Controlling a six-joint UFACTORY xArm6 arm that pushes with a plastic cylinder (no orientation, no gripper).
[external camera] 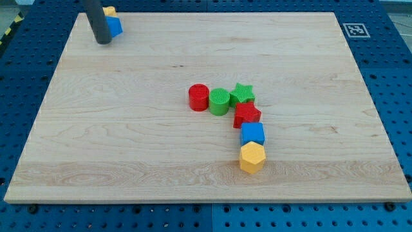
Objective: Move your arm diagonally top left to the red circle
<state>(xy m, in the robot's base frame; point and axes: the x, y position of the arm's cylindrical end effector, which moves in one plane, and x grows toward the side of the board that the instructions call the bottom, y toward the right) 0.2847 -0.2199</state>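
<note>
The red circle point(199, 97) stands near the middle of the wooden board point(129, 142). It touches a green circle point(219, 101) on its right. My tip point(103, 42) is at the board's top left corner, far up and left of the red circle. The tip rests just left of a blue block point(115, 26) with a yellow block point(110, 11) behind it.
A green star point(243, 93), a red star-shaped block point(247, 115), a blue cube point(252, 134) and a yellow hexagon point(252, 157) form a chain running down from the green circle. A marker tag point(355, 29) sits at the board's top right corner.
</note>
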